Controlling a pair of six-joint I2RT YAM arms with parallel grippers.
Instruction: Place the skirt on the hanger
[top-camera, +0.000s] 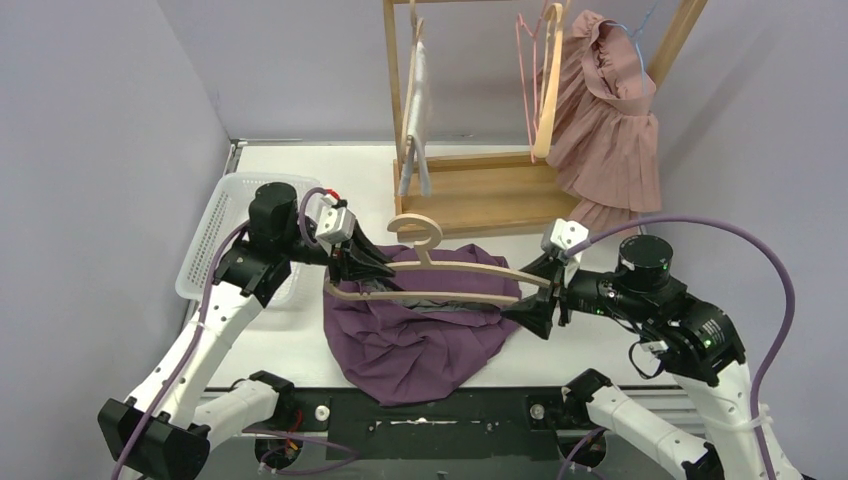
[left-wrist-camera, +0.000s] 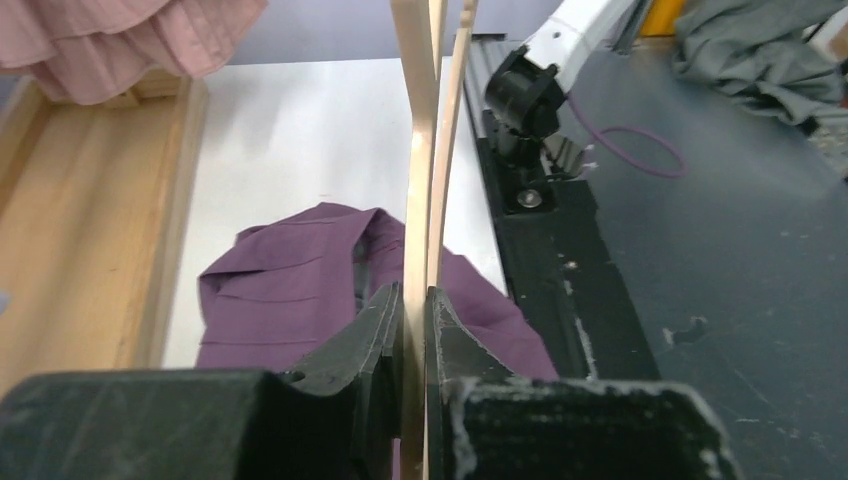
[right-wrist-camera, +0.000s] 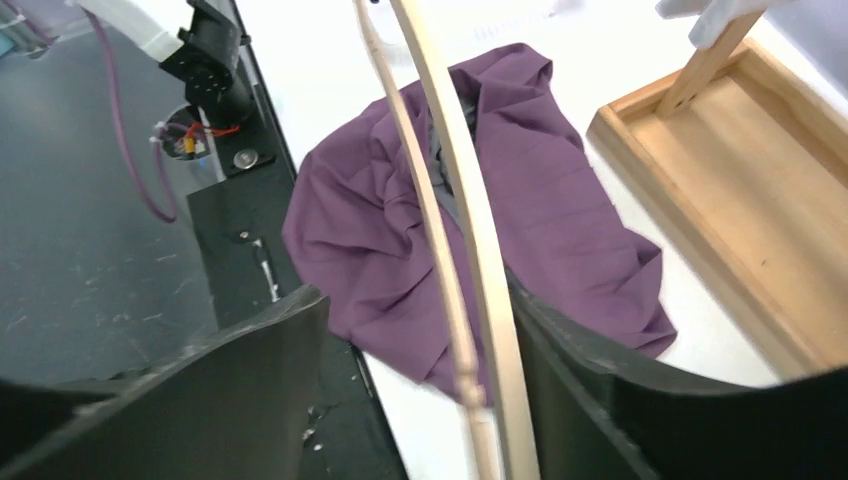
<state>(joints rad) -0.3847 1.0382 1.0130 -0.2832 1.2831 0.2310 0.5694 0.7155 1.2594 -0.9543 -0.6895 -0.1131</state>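
Note:
The purple skirt (top-camera: 420, 345) lies crumpled on the white table between the two arms. The wooden hanger (top-camera: 455, 268) is held level well above it, hook pointing toward the rack. My left gripper (top-camera: 375, 265) is shut on the hanger's left end; the left wrist view shows the jaws (left-wrist-camera: 415, 310) pinched on the wood (left-wrist-camera: 420, 180) with the skirt (left-wrist-camera: 290, 290) below. My right gripper (top-camera: 525, 312) is open around the hanger's right end. In the right wrist view the hanger's two bars (right-wrist-camera: 470, 200) pass between the spread fingers (right-wrist-camera: 415, 330), close to the right finger, above the skirt (right-wrist-camera: 570, 210).
A wooden clothes rack (top-camera: 480, 195) stands behind the skirt, holding a pink pleated dress (top-camera: 610, 120), a grey garment (top-camera: 415, 110) and spare hangers (top-camera: 548, 90). A white plastic basket (top-camera: 215, 235) sits at the left. The black base rail (top-camera: 450, 410) runs along the near edge.

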